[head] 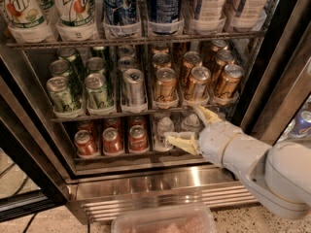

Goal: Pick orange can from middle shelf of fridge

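Several orange cans [198, 82] stand in three lanes on the right half of the middle shelf [97, 116], in white lane trays. My gripper [190, 126] is open and empty. It sits just below that shelf's front edge, under the orange cans, in front of the lower shelf. Its upper finger [205, 114] reaches up toward the tray of the middle orange lane. Its lower finger [178, 140] points left. The fridge [170, 198] stands open, with its ribbed steel base panel below.
Green cans [98, 90] and a silver can [133, 85] fill the middle shelf's left. Red cans [112, 141] and pale bottles [164, 128] stand on the lower shelf. Tall bottles [73, 4] are above. A clear plastic tub [163, 222] lies on the floor. A dark door edge [286, 81] is at the right.
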Controlling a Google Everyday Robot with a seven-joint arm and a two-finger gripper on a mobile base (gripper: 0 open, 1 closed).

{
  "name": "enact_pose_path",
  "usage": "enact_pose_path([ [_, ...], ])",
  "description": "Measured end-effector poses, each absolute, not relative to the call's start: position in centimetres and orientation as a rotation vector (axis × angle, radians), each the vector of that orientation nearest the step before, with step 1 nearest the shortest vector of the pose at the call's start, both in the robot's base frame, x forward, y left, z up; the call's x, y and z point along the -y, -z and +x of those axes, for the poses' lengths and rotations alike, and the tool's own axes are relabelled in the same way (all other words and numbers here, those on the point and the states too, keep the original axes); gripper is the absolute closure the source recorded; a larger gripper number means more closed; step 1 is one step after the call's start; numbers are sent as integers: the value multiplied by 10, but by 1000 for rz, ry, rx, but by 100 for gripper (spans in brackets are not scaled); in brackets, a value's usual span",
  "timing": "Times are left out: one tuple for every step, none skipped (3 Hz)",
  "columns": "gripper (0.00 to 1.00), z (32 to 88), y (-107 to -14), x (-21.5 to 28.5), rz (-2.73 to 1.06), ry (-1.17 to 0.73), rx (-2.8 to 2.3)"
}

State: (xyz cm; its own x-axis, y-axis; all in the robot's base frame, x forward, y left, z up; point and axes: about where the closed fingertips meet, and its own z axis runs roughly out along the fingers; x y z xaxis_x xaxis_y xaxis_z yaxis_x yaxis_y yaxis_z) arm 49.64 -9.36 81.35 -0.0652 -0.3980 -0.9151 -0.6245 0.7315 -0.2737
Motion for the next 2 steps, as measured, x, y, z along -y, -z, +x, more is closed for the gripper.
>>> enact_pose_path([
  [31,520,-812,84,-754,-212,-1621],
  [31,536,-814,76,-706,-196,-1574],
])
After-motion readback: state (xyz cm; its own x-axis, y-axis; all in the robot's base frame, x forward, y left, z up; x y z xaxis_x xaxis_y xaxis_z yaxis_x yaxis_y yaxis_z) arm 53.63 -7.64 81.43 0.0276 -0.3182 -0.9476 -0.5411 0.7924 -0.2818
